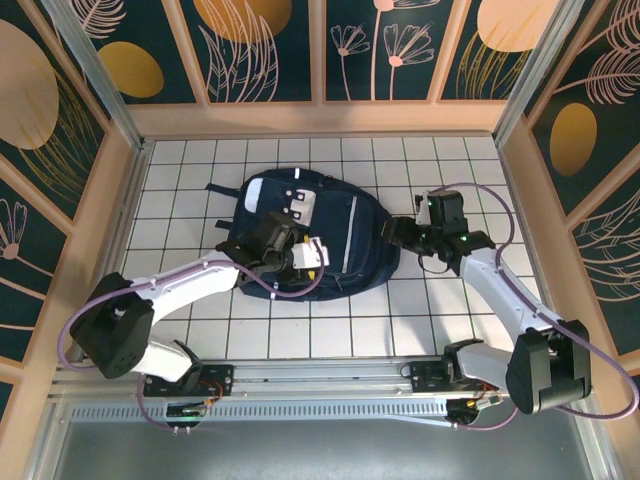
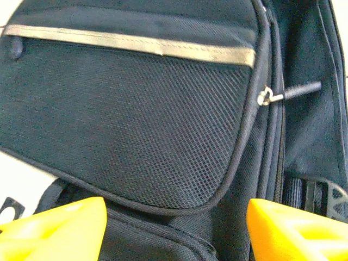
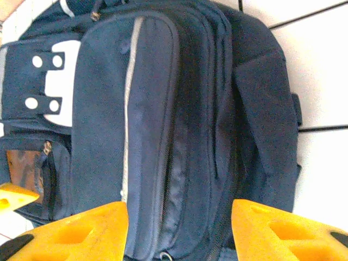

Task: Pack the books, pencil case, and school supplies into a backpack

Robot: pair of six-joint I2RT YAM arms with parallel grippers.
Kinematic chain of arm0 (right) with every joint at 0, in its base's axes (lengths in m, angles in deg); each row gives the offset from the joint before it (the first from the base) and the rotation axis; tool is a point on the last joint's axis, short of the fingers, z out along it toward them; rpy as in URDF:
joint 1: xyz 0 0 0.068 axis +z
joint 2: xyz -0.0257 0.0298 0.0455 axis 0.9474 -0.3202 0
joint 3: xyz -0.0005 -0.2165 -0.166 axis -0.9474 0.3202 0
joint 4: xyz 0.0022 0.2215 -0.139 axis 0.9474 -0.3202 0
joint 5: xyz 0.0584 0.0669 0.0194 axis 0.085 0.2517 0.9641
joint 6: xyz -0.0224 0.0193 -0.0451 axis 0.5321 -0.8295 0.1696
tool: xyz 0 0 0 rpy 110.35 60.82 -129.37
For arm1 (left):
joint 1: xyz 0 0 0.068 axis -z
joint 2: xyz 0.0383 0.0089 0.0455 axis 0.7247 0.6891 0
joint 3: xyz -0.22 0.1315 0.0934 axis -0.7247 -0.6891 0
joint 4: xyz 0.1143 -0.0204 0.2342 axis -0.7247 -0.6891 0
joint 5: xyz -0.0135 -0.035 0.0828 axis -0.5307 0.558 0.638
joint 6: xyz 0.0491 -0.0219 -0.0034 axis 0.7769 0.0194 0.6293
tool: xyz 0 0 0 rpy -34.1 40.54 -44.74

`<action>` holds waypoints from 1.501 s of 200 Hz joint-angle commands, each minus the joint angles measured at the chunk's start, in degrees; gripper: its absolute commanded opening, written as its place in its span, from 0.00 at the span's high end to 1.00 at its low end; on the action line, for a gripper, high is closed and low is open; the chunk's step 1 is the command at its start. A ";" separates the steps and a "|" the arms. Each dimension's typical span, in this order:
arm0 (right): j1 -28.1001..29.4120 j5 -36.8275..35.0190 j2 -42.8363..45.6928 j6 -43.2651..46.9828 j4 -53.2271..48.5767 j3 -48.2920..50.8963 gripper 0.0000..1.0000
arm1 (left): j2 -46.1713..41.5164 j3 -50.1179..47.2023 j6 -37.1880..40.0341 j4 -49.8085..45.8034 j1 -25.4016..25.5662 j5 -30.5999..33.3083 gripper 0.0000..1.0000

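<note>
Going left to right: the left gripper [image 1: 310, 256] is hanging right over the lower front of the backpack [image 1: 365, 240]. The bag is lying flat in the middle of the white tiled table [image 1: 180, 170] with its grey-white patch [image 1: 303, 205] facing up. From the left wrist view, that gripper [image 2: 176, 231] is showing its yellow fingers [image 2: 54, 231] spread wide with nothing pinched between them. The bag's mesh pocket [image 2: 136, 125] is sitting just past the tips, a pale strip [image 2: 136, 46] is running along the pocket's top, and a zipper pull [image 2: 272, 97] is sticking out off to the right. Can't tell if the tips are actually touching the fabric. Over on the right, the right gripper [image 1: 398, 232] is sitting just beside the backpack's right edge, pointing in at it. In its own wrist view the gripper [image 3: 179, 234] is also spread, fingers [image 3: 288, 234] apart and holding nothing. The navy bag is lying straight ahead of them, and a dark strap [image 3: 266, 109] is lying along the tile side.
</note>
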 commanded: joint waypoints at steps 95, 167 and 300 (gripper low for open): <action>0.23 2.24 0.91 -4.95 2.31 3.90 0.46 | 11.89 6.38 3.28 3.54 6.60 9.52 0.43; 2.10 2.26 2.53 -6.28 3.54 7.27 0.46 | 16.64 8.34 0.56 3.70 8.25 10.65 0.87; 19.10 7.02 0.33 18.20 12.53 8.42 0.43 | 4.30 5.62 -11.64 2.14 1.26 -19.35 1.00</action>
